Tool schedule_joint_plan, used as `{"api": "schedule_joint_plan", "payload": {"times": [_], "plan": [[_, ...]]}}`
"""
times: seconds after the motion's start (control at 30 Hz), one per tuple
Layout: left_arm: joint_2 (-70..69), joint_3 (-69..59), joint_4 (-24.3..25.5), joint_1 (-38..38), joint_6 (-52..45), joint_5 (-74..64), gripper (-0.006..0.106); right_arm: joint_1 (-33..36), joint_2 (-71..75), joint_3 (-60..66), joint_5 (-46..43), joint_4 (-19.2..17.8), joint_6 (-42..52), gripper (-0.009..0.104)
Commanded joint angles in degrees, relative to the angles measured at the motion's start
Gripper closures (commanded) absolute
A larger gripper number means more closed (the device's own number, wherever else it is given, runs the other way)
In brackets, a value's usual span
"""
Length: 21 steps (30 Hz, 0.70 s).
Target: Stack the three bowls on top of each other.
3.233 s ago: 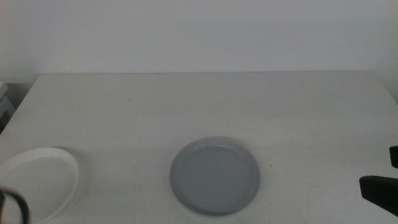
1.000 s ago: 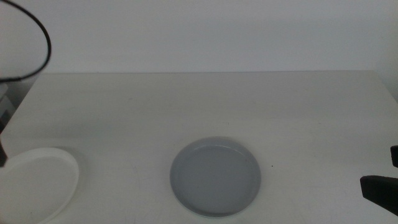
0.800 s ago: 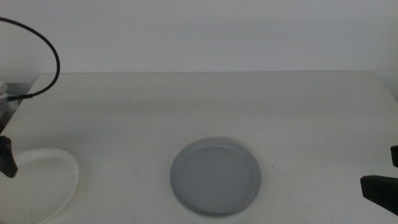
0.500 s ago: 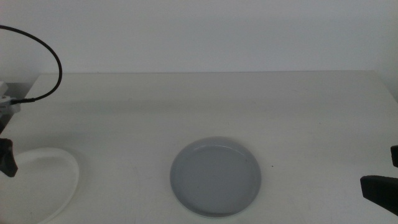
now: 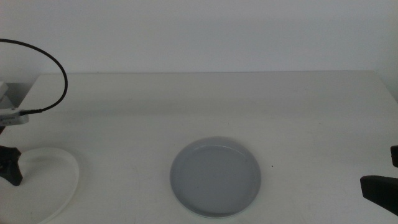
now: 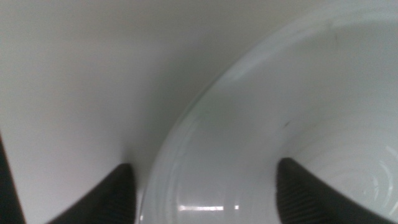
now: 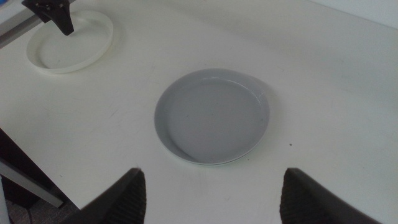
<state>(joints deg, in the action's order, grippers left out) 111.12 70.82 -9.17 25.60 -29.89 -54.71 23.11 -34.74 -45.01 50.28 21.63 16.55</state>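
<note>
The grey bowl [image 5: 216,177] lies on the table's near middle, also seen in the right wrist view [image 7: 212,115]. A thin pale greenish edge [image 7: 208,163] shows under its near rim. The mint green bowl is otherwise hidden. The white bowl [image 5: 53,186] lies at the near left corner [image 7: 69,38]. My left gripper [image 5: 10,169] is low at the white bowl's left rim. In the left wrist view [image 6: 205,199] its jaws stand open on either side of that rim [image 6: 186,124]. My right gripper [image 5: 379,190] waits open at the near right [image 7: 214,199].
A black cable [image 5: 59,74] arcs over the table's far left corner from the left arm. The table's left edge [image 5: 18,99] runs close to the white bowl. The table's near edge [image 7: 37,168] lies well in front of the grey bowl.
My left gripper has come down along the left side to the white bowl's rim, and its cable has swung with it. The grey bowl and the right gripper have not moved.
</note>
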Motion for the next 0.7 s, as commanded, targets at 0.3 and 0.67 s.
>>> {"api": "schedule_joint_plan", "payload": {"times": [0.3,0.67], "plan": [[-2.9,1.6,-0.4,0.1,0.0,-0.5,0.1,0.0,-0.1,-1.5,-3.4,0.7,0.3,0.041],[-11.8,3.6,-12.3,-0.1,0.1,-10.7,0.1,0.0,-0.1,-1.5,-3.4,0.7,0.3,0.041]]}}
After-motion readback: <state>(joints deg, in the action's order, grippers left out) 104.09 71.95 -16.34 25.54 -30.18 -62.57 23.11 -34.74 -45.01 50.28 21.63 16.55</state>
